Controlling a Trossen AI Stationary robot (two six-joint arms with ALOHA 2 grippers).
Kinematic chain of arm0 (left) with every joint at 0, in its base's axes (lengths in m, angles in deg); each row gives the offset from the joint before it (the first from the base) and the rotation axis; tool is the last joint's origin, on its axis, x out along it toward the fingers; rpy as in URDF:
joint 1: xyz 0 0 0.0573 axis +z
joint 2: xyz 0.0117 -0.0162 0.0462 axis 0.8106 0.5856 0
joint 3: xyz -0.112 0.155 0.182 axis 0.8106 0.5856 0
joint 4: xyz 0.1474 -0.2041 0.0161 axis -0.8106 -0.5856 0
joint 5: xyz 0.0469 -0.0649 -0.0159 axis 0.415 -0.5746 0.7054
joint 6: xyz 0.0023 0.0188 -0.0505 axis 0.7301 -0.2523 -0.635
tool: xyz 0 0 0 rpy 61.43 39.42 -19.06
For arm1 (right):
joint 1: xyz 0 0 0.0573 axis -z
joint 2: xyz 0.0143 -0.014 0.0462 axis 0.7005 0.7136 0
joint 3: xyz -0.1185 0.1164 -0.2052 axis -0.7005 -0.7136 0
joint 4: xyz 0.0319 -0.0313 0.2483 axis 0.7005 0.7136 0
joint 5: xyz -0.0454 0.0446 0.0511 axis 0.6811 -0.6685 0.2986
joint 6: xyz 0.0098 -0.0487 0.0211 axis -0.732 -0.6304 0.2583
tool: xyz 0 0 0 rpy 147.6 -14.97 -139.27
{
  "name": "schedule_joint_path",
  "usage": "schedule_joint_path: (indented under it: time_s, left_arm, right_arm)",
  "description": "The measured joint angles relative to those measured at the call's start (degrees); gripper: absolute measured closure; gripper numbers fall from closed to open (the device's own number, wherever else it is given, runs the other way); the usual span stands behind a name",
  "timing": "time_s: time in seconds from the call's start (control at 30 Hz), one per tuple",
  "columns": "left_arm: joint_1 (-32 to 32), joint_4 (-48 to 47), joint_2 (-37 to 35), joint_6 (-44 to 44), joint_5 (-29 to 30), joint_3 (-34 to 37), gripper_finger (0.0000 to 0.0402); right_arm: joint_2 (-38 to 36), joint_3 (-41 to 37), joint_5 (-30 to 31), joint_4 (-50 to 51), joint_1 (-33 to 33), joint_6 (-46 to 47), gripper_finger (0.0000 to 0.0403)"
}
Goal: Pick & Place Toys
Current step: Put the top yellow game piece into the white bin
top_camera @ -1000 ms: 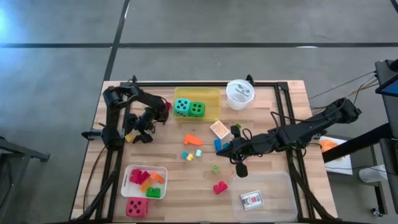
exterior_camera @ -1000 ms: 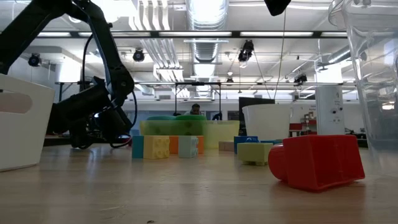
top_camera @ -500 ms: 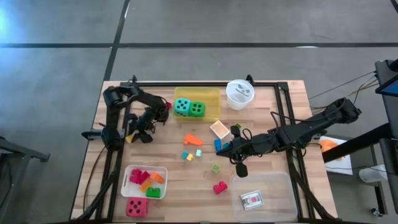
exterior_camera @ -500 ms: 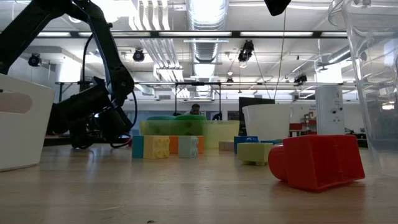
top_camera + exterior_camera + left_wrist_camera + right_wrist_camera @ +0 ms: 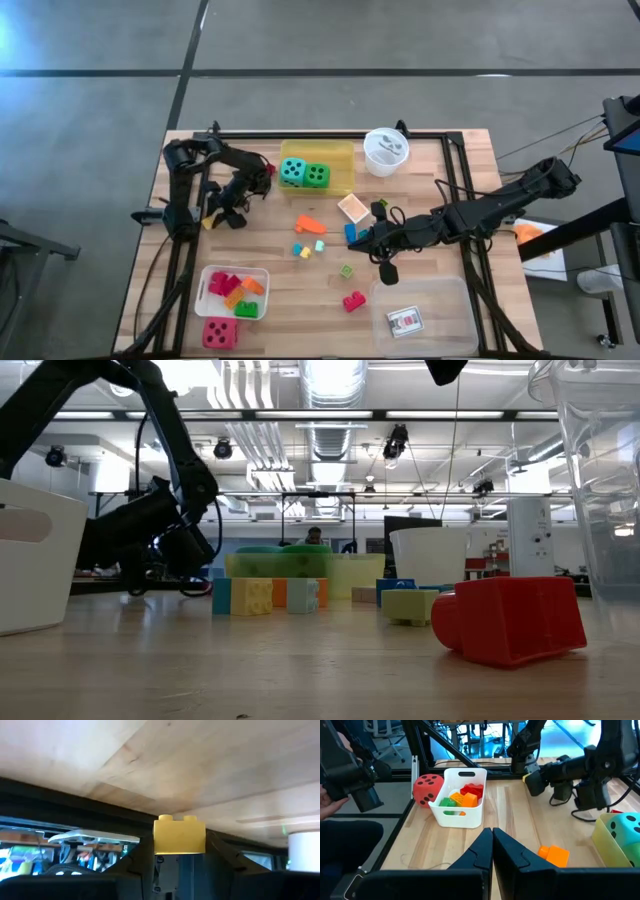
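Lifted slightly since a second ago, my left pincer [image 5: 213, 220] now hangs just clear of the tabletop [image 5: 280, 300] in the low view; everything else lies as it did.

Item 1. Left pincer: fingers clamped on a yellow block [image 5: 179, 836], studs visible along its edge, held near the table's left side.

Item 2. Right pincer [image 5: 352, 241]: fingers pressed together, holding nothing, high over the table's middle, arm stretched in from the right.

Item 3. Nearest the right pincer: a blue block [image 5: 351, 231] just beside its tips, a small tan tray [image 5: 352, 207] a little beyond, a pale green block [image 5: 346, 271] on the near side.

Item 4. Loose cluster between the two pincers, closer to the right one: orange block [image 5: 309, 225], and small blue, yellow and light pieces [image 5: 305, 248] near it.

Item 5. Red block [image 5: 353, 301], on the front side of the right pincer, beside a clear tray [image 5: 455, 300] holding one playing card [image 5: 405, 320].

Item 6. Yellow tray [image 5: 341, 153] between the pincers at the back: teal die [image 5: 292, 172] and green die [image 5: 316, 176] side by side inside.

Item 7. Round white cup [image 5: 386, 151], beyond the right pincer, at the back edge.

Item 8. White tray [image 5: 207, 283], in front of the left pincer: red, orange and green blocks inside; red die [image 5: 219, 332] just outside it on the table.
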Motion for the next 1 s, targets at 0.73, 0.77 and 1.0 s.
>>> schedule_joint_path:
  time_s: [0.73,0.77,1.0]
  left_arm:
    - [-7.6,-0.7,-29.8,-21.7,-2.9,-0.3,0.0284]
    - [-9.0,-0.8,-31.0,-22.7,-2.9,-0.3,0.0284]
    - [-21.9,0.7,-39.5,-31.1,-2.9,-0.3,0.0284]
  right_arm:
    - [0.0,0.0,0.0,0.0,0.0,0.0,0.0394]
    - [0.0,0.0,0.0,0.0,0.0,0.0,0.0394]
    - [0.0,0.0,0.0,0.0,0.0,0.0,0.0394]
